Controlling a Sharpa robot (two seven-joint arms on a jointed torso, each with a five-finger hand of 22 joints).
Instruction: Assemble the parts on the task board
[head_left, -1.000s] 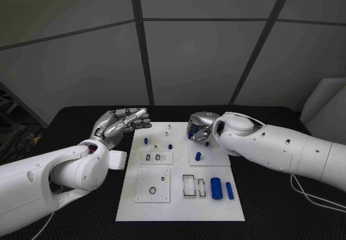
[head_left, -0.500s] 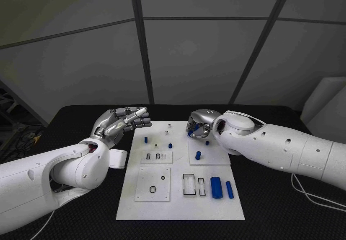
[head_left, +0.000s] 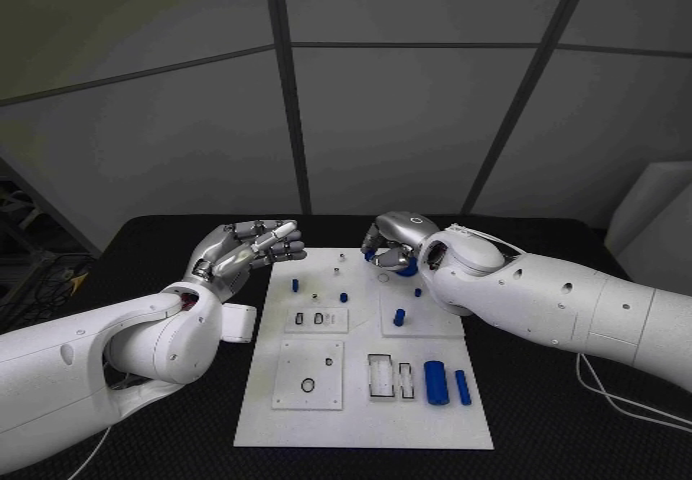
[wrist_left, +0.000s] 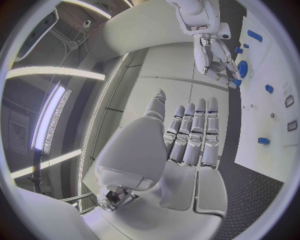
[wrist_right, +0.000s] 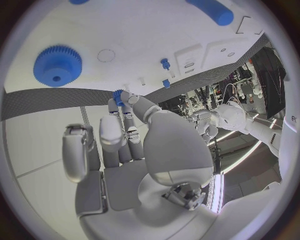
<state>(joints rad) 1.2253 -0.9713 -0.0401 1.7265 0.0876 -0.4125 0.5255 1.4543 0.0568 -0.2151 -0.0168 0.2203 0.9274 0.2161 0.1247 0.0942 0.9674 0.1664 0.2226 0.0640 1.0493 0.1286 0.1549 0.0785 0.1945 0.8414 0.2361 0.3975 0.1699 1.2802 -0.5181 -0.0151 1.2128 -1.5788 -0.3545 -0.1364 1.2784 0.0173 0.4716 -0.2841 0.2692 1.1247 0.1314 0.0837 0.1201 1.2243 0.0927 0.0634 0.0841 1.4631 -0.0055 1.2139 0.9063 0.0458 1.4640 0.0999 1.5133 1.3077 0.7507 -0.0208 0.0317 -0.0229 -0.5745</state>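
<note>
Pinching a small blue part (wrist_right: 118, 94) in right hand (head_left: 392, 243) fingertips above task board (head_left: 361, 420) far edge, likely for insertion. Left hand (head_left: 245, 247) empty, fingers straight, raised off board's far-left corner, apparently clear of work.

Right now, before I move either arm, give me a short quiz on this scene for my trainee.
1. True or false: the left hand holds a part.
2. What does the right hand pinch at its fingertips? A) a small blue part B) a white cable C) nothing
3. Fill in: the two blue cylinders lie side by side on the task board, near the robot, toward its ____ side.

Key: 1 false, it is raised beside the board with nothing in it; 2 A; 3 right.
</note>
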